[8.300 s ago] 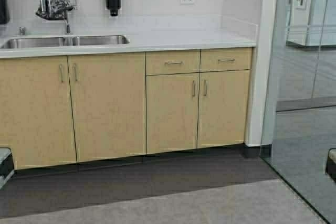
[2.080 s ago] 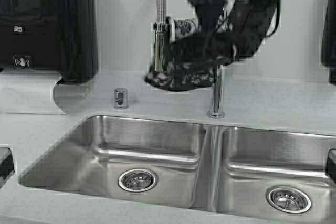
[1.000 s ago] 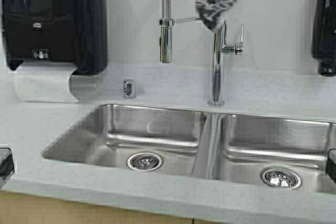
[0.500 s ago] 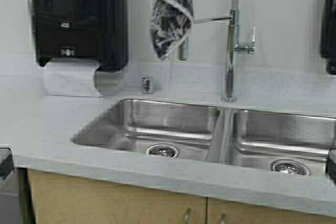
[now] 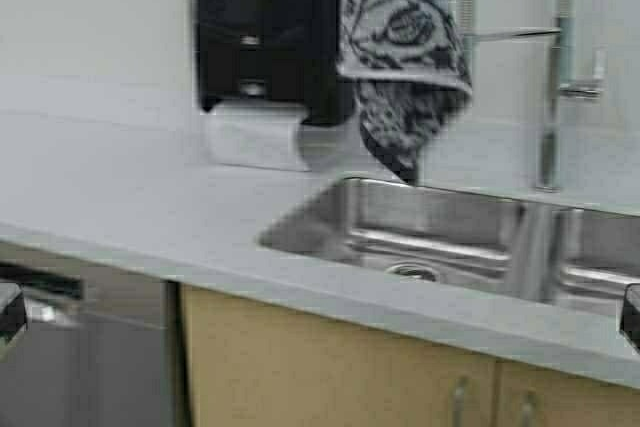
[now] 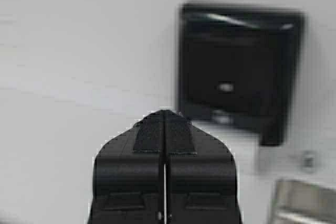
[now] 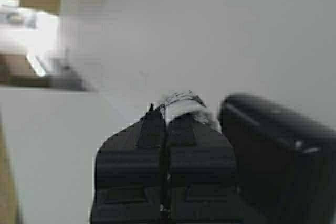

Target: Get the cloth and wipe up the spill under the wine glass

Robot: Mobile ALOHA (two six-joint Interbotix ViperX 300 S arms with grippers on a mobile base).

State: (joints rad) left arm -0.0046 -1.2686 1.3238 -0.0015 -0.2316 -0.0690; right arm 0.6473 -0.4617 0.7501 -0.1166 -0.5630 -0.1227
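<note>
Now the right end effector [image 7: 167,113], clamped tight on the cloth [image 5: 400,57], carries it high so it clears the surface [image 5: 140,217], while the left end effector [image 6: 165,124] waits closed and empty.

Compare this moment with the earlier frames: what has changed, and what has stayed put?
The cloth, draped over the faucet at first, was taken off it by the right gripper and now hangs in the air from it. The robot drove up to the counter and then shifted left along it, so the sink and paper towel dispenser slid rightward in view. The left gripper is shut and empty. The fixtures themselves stayed in place.
</note>
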